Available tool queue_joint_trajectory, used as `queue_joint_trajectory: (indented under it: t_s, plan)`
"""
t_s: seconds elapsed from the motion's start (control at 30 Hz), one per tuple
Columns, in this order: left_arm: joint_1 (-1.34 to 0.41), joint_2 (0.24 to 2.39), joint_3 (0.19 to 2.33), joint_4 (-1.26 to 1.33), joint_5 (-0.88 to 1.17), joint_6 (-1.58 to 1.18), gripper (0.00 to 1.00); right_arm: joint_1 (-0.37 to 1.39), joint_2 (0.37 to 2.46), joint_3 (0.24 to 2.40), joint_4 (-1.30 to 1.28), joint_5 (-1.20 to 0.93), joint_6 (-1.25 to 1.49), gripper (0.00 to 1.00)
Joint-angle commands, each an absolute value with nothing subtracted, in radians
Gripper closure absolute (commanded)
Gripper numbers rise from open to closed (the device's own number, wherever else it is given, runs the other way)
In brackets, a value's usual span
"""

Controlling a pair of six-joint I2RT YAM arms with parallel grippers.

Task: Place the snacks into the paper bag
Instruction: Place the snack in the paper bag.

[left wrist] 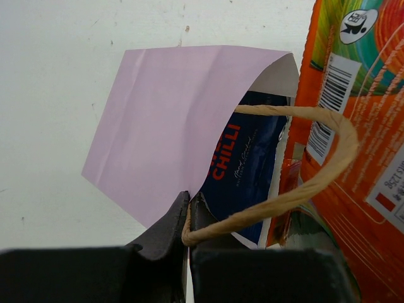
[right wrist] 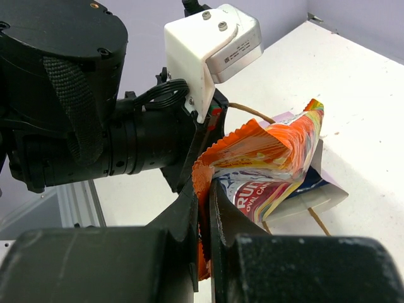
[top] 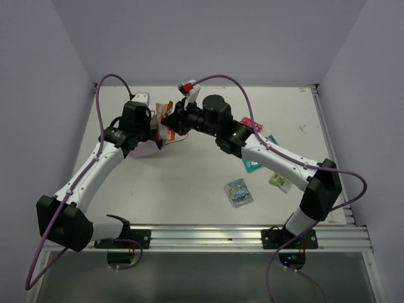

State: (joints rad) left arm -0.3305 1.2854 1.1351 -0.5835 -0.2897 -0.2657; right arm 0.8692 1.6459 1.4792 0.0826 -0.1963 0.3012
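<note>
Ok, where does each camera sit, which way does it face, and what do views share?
Top external: fixed above and behind the bases, looking down on the table; left arm and right arm meet at the paper bag.
Left wrist: looks along the left tool, shut on the bag's rim, into its mouth.
Right wrist: looks past the right tool, shut on the orange packet, toward the left arm's wrist.
Shared: both wrist views show orange packet and bag.
</note>
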Motion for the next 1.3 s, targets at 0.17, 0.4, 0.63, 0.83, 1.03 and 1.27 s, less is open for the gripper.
queue_joint_trajectory:
  t_s: [0.17,0.4,0.63,0.83,1.03,1.27]
  plan:
    - [-0.331,1.273,1.183,-0.600,-0.256,-0.267,1.00,0.868,1.634,1.488,0.213,-0.225,0.305,1.00]
    - [-0.331,1.272,1.206,-0.600,-0.236,-0.278,1.00,0.870,1.643,1.402,0.301,-0.279,0.341,1.00]
    - [-0.331,1.275,1.216,-0.611,-0.249,-0.279,1.00,0.870,1.648,1.365,0.331,-0.319,0.362,1.00]
    - [-0.330,1.285,1.203,-0.615,-0.245,-0.268,1.00,0.870,1.631,1.402,0.279,-0.293,0.318,1.00]
    - [-0.331,1.273,1.190,-0.632,-0.252,-0.258,1.00,0.865,1.615,1.456,0.209,-0.226,0.229,1.00]
    - [-0.331,1.272,1.201,-0.637,-0.236,-0.253,1.00,0.864,1.612,1.491,0.209,-0.235,0.207,1.00]
